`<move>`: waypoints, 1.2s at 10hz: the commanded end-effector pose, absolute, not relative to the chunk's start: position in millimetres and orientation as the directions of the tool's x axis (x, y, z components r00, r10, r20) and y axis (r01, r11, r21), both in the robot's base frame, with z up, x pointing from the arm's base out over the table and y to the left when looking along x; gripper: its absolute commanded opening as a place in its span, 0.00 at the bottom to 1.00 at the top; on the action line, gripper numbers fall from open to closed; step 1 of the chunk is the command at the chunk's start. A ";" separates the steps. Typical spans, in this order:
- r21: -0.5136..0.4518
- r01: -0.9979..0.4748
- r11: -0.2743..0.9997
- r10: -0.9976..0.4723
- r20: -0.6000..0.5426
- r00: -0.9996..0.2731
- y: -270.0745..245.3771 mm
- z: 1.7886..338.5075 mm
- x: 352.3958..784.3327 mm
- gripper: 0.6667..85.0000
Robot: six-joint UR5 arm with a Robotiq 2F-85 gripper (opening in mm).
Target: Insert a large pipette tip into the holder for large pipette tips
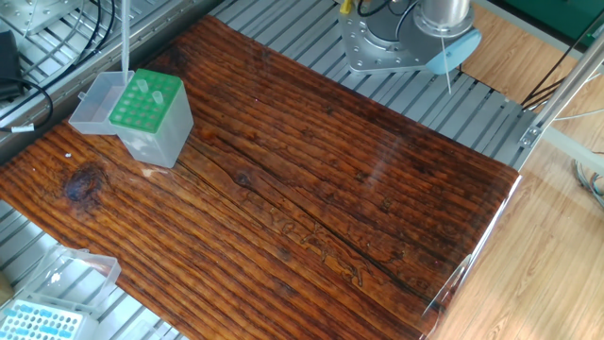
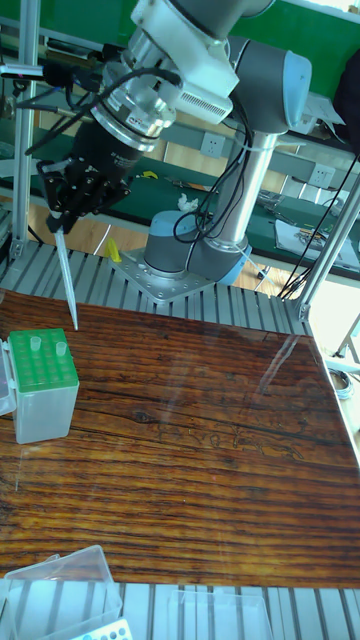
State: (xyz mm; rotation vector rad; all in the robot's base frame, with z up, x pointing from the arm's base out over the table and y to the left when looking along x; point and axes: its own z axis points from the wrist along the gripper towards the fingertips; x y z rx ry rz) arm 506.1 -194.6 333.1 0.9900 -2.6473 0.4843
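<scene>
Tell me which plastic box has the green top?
The clear plastic box with the green hole rack, on the wooden table; the other box's rack is light blue.

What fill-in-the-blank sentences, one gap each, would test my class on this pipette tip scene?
1. The hand holds the large pipette tip with its point facing ____.
2. The rack on top of the holder for large pipette tips is coloured ____.
3. The tip's point hangs ____ the holder, not yet in any hole.
4. The number of tips already standing in the green rack is ____.

Missing words: down; green; above; two
</scene>
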 end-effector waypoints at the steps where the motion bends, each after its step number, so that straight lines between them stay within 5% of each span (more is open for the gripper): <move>1: -0.166 -0.767 0.620 -0.659 0.421 -0.623 -202.1 341.1 509.4 0.00; 6: -0.209 -0.827 0.521 -0.680 0.483 -0.551 -223.4 340.4 528.7 0.00; 12: -0.183 -0.801 0.570 -0.674 0.455 -0.583 -206.7 302.2 542.0 0.00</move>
